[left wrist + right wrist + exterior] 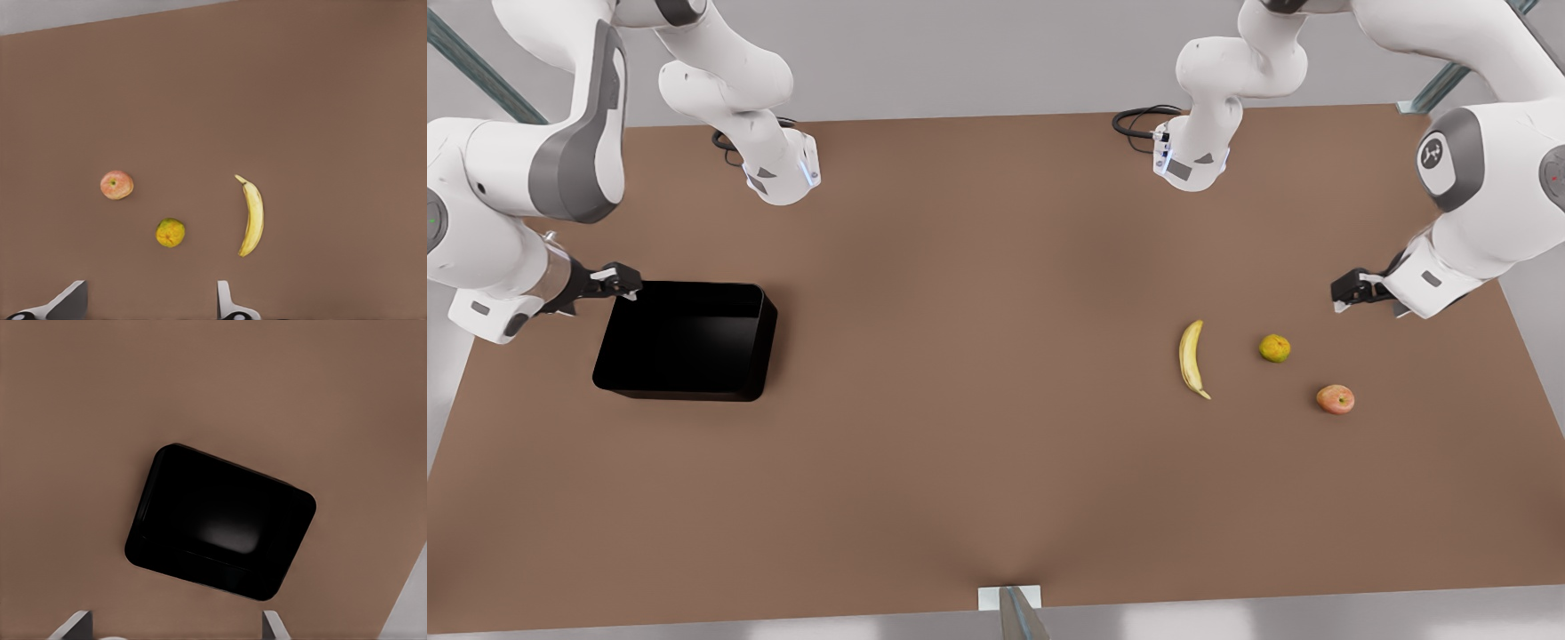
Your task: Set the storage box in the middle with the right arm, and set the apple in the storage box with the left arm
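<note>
storage box far from apple.

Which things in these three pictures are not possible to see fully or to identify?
- Front view: the small grey-and-white part at the brown table's near edge is cut off by the picture's edge, so I cannot identify it.
- Front view: inside the glossy black rectangular storage box, floor and walls merge into one black.
- Wrist views: the left hand and the right hand are cut off by the picture's edge, though their open fingertips show.
</note>
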